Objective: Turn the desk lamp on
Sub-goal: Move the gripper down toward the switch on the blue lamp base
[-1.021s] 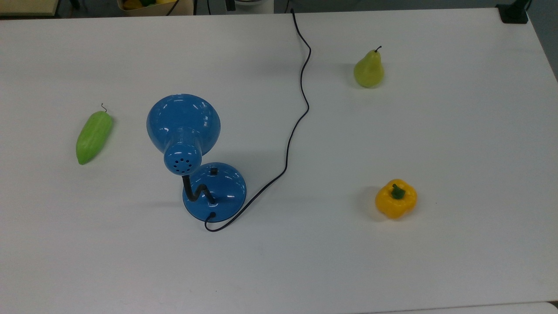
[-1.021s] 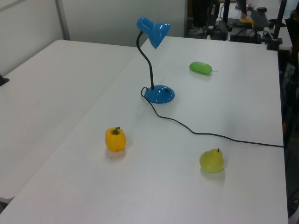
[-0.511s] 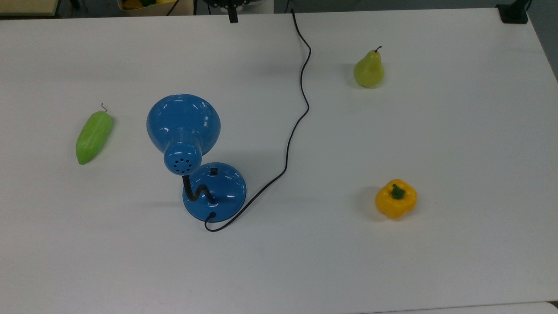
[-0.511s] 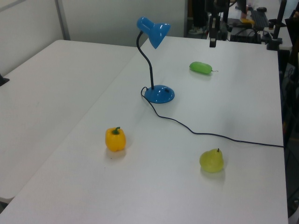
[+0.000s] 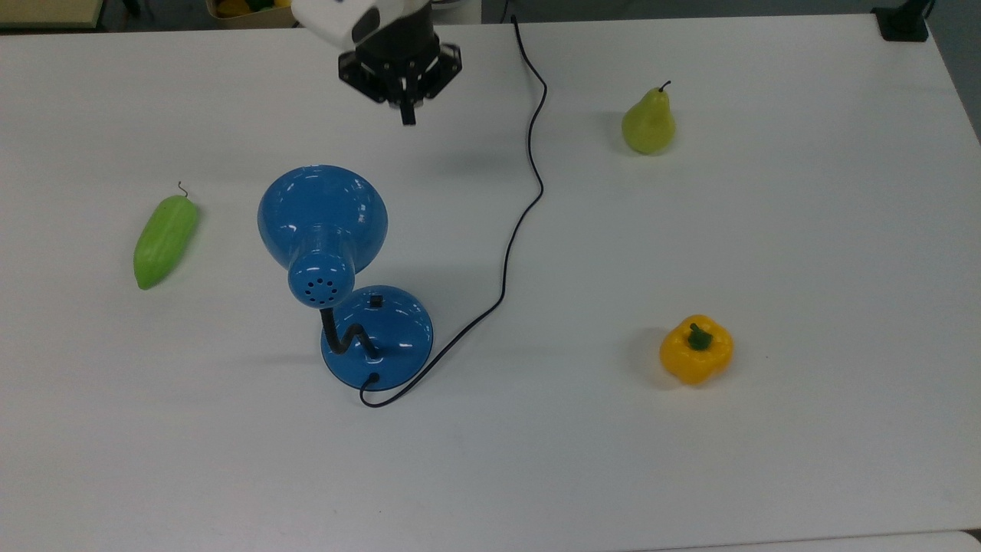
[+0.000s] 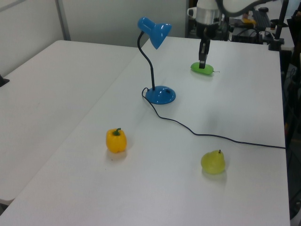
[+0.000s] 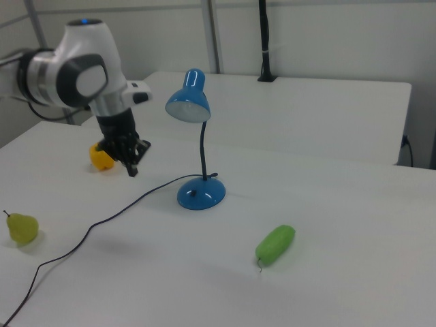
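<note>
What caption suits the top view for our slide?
Robot hand enters above a blue desk lamp, with pear, yellow pepper and green gourd around.

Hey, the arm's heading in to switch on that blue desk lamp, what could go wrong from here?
The shade hangs high above the table, between the gripper and the switch in the top view, so a straight, low approach may clip it. The black cord trails loose beside the base; the arm might snag it and drag the desk lamp. The switch is small, and an off-centre press could slide the base instead.
</note>
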`<action>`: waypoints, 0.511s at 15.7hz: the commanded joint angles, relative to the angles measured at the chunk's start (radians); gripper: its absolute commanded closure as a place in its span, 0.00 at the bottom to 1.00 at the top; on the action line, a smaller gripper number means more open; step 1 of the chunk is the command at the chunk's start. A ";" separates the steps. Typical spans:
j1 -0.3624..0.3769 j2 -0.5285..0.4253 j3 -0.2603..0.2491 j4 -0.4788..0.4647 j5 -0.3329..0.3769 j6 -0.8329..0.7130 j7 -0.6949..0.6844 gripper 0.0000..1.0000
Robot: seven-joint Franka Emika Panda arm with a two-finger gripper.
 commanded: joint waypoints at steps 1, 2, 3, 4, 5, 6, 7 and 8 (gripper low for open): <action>-0.011 0.056 0.003 -0.031 -0.024 0.130 -0.010 1.00; -0.013 0.071 0.003 -0.031 -0.027 0.159 -0.008 1.00; -0.013 0.087 0.002 -0.031 -0.032 0.194 -0.008 1.00; -0.013 0.104 -0.001 -0.031 -0.032 0.234 -0.008 1.00; -0.013 0.131 -0.004 -0.031 -0.034 0.291 -0.008 1.00; -0.014 0.145 -0.006 -0.031 -0.034 0.325 -0.008 1.00; -0.017 0.156 -0.006 -0.031 -0.034 0.359 -0.008 1.00; -0.019 0.170 -0.006 -0.036 -0.034 0.397 -0.007 1.00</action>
